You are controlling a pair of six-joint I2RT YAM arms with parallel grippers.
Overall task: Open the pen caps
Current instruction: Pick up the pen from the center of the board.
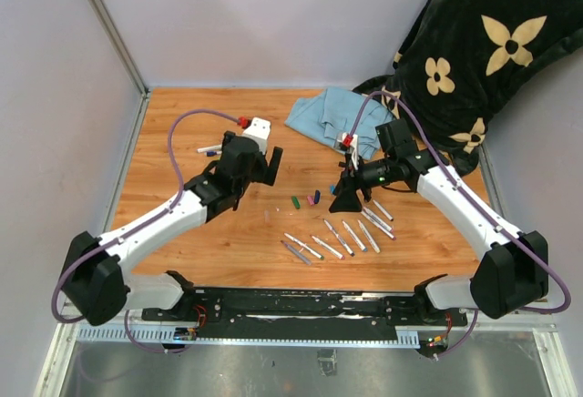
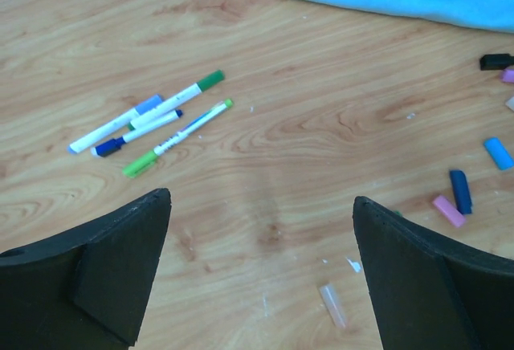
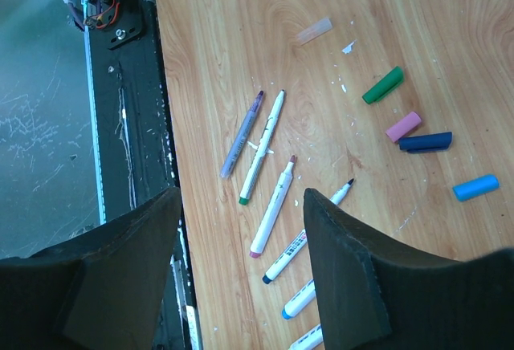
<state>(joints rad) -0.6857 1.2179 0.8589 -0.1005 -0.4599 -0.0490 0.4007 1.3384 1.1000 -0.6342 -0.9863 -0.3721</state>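
Observation:
Loose pen caps lie on the wood: a green cap (image 3: 382, 85), a pink cap (image 3: 402, 126), a dark blue cap (image 3: 426, 141), a light blue cap (image 3: 475, 187) and a clear cap (image 2: 333, 304). Several uncapped white markers (image 1: 342, 238) lie in a row near the front. Four capped markers (image 2: 152, 121) rest at the back left. My left gripper (image 2: 261, 201) hangs open over bare wood, the clear cap just below its right finger (image 2: 418, 278). Over the uncapped row, my right gripper (image 3: 241, 196) is open with nothing between its fingers.
A blue cloth (image 1: 332, 117) lies at the back of the table, with a dark flowered blanket (image 1: 474, 51) beyond it at the right. A black cap (image 2: 495, 61) sits near the cloth. The black base rail (image 3: 132, 109) runs along the table's near edge.

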